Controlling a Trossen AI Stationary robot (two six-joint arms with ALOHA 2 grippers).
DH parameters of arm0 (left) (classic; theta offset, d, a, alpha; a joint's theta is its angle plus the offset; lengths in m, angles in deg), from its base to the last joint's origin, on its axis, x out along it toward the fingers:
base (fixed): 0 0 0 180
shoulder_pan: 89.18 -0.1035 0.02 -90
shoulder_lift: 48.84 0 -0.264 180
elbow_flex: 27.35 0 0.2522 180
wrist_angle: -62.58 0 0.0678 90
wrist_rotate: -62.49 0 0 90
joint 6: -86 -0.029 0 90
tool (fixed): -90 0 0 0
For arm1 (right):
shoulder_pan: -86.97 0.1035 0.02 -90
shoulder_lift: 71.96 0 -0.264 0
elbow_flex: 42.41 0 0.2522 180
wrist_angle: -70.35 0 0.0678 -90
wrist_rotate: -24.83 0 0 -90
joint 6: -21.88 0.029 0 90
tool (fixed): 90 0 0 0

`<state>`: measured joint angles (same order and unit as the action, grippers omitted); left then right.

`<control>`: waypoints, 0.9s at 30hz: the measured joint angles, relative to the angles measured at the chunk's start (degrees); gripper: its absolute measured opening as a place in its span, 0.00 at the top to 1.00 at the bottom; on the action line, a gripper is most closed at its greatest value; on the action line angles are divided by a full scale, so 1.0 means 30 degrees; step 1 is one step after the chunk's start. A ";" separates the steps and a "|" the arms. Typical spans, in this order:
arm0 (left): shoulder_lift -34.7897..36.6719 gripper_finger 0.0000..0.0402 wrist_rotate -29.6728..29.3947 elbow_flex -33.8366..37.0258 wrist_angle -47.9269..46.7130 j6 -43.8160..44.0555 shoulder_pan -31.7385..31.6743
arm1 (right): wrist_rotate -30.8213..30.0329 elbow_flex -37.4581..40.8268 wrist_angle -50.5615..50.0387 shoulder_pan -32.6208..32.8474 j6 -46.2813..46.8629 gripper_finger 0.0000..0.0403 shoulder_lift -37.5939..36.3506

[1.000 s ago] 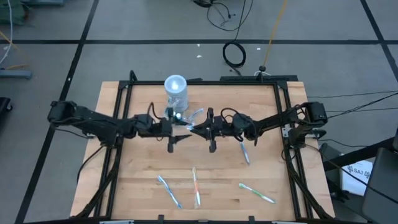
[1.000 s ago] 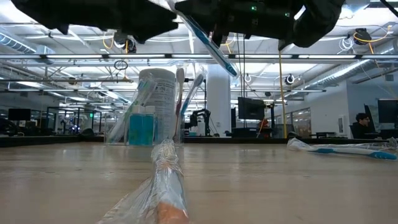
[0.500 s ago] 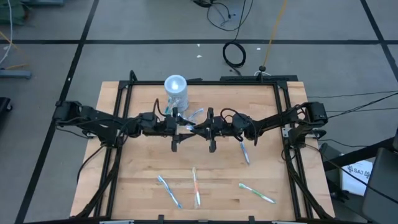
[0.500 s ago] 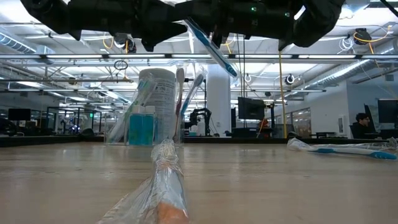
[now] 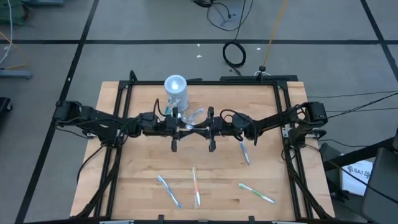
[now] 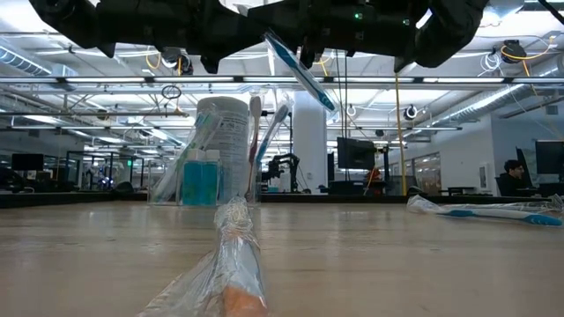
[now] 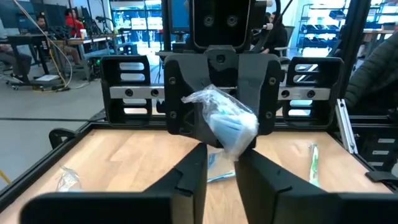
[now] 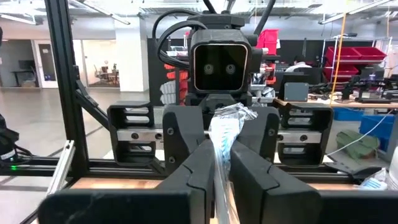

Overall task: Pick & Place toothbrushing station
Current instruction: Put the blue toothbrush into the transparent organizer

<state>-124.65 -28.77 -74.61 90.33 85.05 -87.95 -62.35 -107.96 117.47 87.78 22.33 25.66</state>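
Here both arms meet above the middle of the counter, their end effectors facing each other with a wrapped toothbrush spanning the gap between them. The right end effector has its fingers pressed narrow on one end of that wrapped toothbrush, the crinkled clear wrap rising between them in the right wrist view. The left end effector has its fingers drawn in close around the other end, the wrap and a blue part of the brush showing between them in the left wrist view. In the low view the brush hangs tilted under the dark arms, well clear of the wood. The toothbrushing station stands upright near the far edge of the counter, left of that edge's middle and just beyond the left end effector; its tall white cylinder with the pale round top shows in the low view, with brushes leaning in a clear holder in front of it. Other wrapped toothbrushes lie loose on the counter: three toward the near edge and one nearer the right edge.
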 joint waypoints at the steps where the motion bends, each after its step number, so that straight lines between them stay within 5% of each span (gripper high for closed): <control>1: 0.0000 0.81 0.0000 0.0000 0.0000 -0.0008 0.0000 | -0.0093 0.0000 -0.0014 0.0003 0.0012 0.92 0.0000; 7: 0.0006 0.89 -0.0087 0.0000 -0.0266 -0.0075 -0.0022 | -0.1395 0.0000 -0.0450 0.0003 -0.0094 0.88 -0.0007; 13: 0.0000 0.95 -0.0108 0.0000 -0.0403 0.0022 -0.0201 | -0.1439 0.0000 -0.0569 0.0003 0.0097 0.73 -0.0007; 27: 0.0022 0.96 -0.1195 0.0000 -0.1083 0.0423 -0.0656 | -0.2122 0.0066 -0.1488 -0.0005 0.0037 0.47 -0.0664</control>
<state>-124.58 -32.35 -74.61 87.08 86.31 -89.91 -68.71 -107.76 113.00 87.77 22.44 23.67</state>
